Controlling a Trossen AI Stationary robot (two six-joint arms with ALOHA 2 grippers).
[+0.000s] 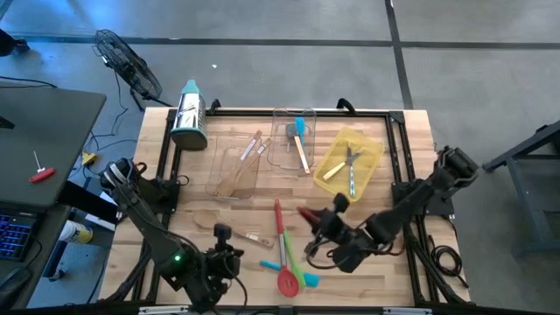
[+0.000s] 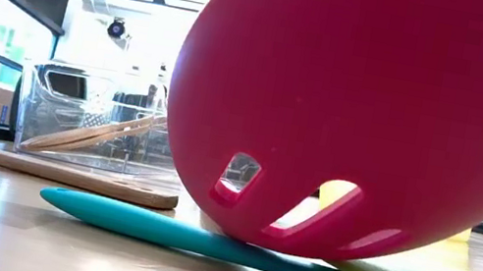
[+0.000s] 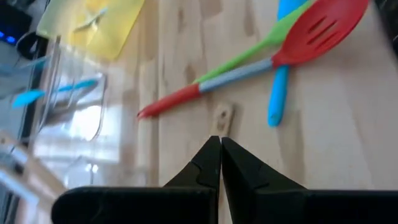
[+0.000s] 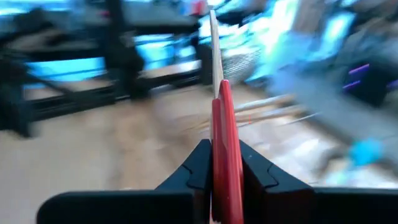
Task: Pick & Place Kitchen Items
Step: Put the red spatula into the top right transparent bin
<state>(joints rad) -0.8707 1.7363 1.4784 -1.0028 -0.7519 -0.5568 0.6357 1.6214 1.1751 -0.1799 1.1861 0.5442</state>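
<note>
A knife with a red handle (image 4: 221,118) and a thin pale blade is held by its handle between the fingers of the right gripper (image 4: 225,163), which is held above the middle of the wooden desk (image 1: 411,131), just in front of the yellow plastic tray (image 1: 372,153) with metal cutlery (image 1: 352,166) in it. Because only the red handle is gripped, the knife could be expected to pivot or slide out if the arm is swung quickly. The fingers of the left gripper (image 3: 220,163) are pressed together on nothing, low over the front of the desk, pointed towards a small wooden utensil (image 3: 222,117). Beyond it, a red slotted silicone spatula (image 1: 283,249), a green silicone spatula (image 1: 296,262) and a teal silicone spatula (image 1: 308,278) are left crossed in a loose pile; if one is lifted, the others are likely to be dragged or flicked off the front edge. Two clear plastic trays (image 1: 234,171) with wooden and teal utensils are set behind, and a steel box grater with a teal top (image 1: 189,114) is laid at the back left corner; a careless approach could knock a tray askew.
</note>
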